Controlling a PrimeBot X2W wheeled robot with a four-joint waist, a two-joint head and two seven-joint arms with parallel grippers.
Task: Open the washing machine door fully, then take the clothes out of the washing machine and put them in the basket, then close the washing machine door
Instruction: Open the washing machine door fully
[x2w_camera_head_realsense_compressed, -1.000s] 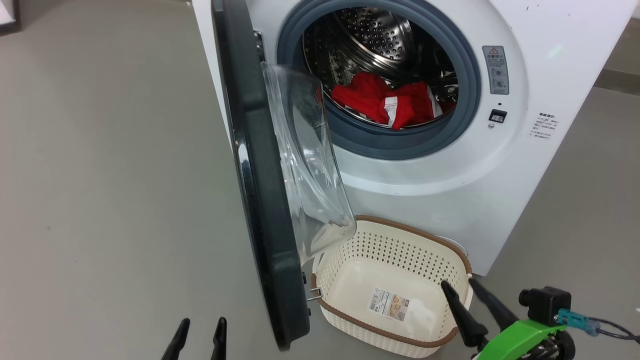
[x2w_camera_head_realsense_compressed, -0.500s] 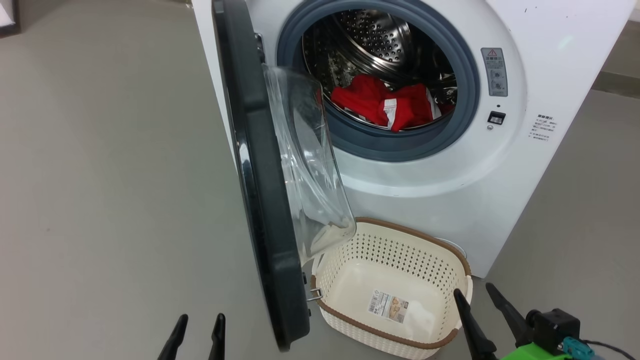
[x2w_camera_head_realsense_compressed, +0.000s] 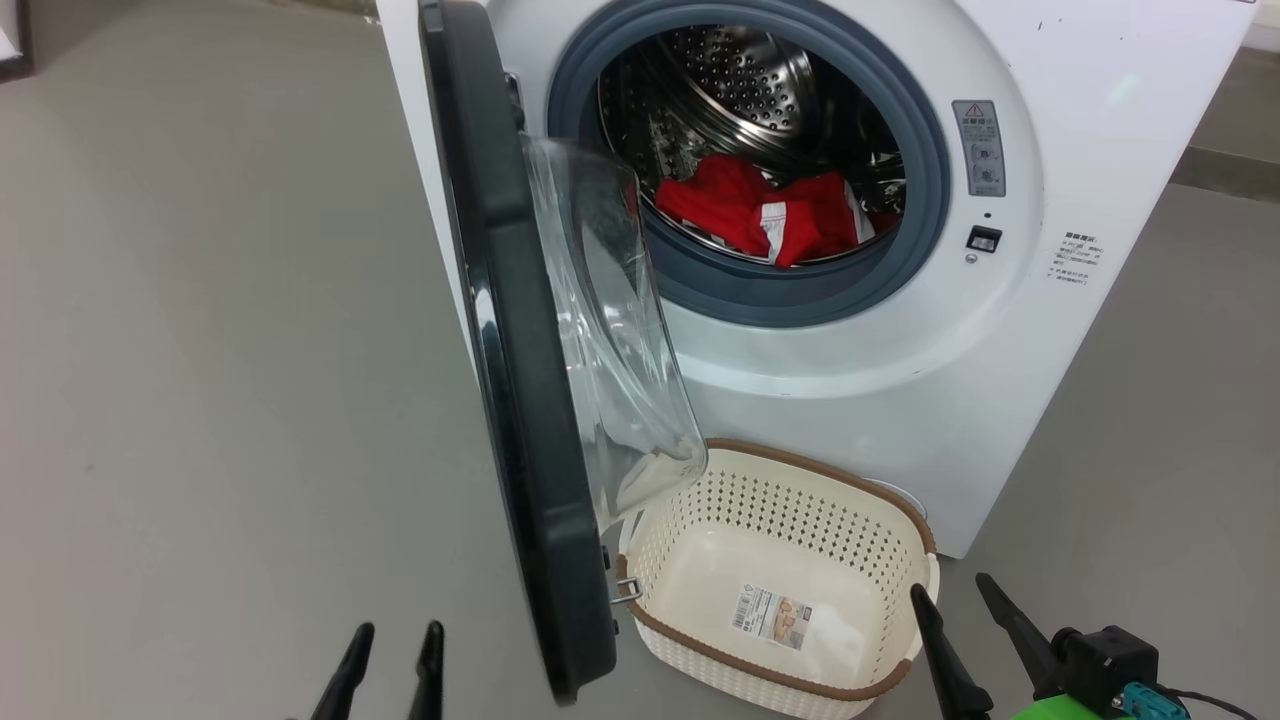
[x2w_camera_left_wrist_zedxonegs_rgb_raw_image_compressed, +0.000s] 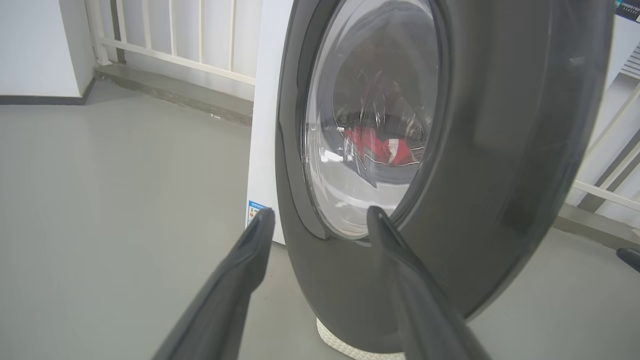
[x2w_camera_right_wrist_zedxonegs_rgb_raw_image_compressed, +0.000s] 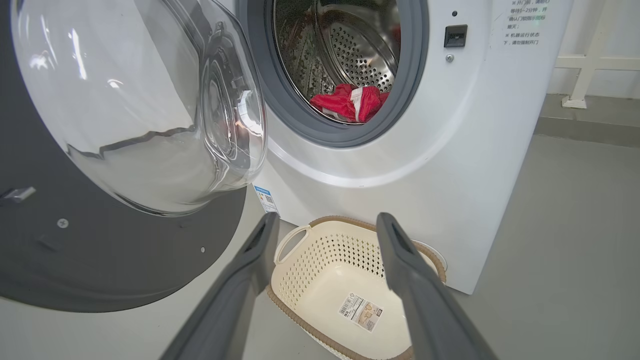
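The washing machine (x2w_camera_head_realsense_compressed: 880, 380) stands with its door (x2w_camera_head_realsense_compressed: 500, 350) swung out to the left, edge-on to me, and the glass bowl faces the drum. Red clothes (x2w_camera_head_realsense_compressed: 770, 215) with a white label lie low in the steel drum. The cream basket (x2w_camera_head_realsense_compressed: 790, 500) sits on the floor before the machine, under the door's lower edge, with nothing in it but its paper label. My left gripper (x2w_camera_head_realsense_compressed: 398, 630) is open, left of the door's outer face (x2w_camera_left_wrist_zedxonegs_rgb_raw_image_compressed: 500, 150). My right gripper (x2w_camera_head_realsense_compressed: 948, 585) is open by the basket's right end (x2w_camera_right_wrist_zedxonegs_rgb_raw_image_compressed: 320, 250), apart from it.
Grey floor spreads wide to the left of the door. A white railing (x2w_camera_left_wrist_zedxonegs_rgb_raw_image_compressed: 175, 35) on a low ledge runs behind the machine, and another railing post (x2w_camera_right_wrist_zedxonegs_rgb_raw_image_compressed: 585, 60) stands to its right. A blue sticker (x2w_camera_right_wrist_zedxonegs_rgb_raw_image_compressed: 265, 197) marks the machine's lower front.
My right gripper has drawn back and down from over the basket's right rim to beside it. The head camera shifted slightly; the left gripper and door kept their places.
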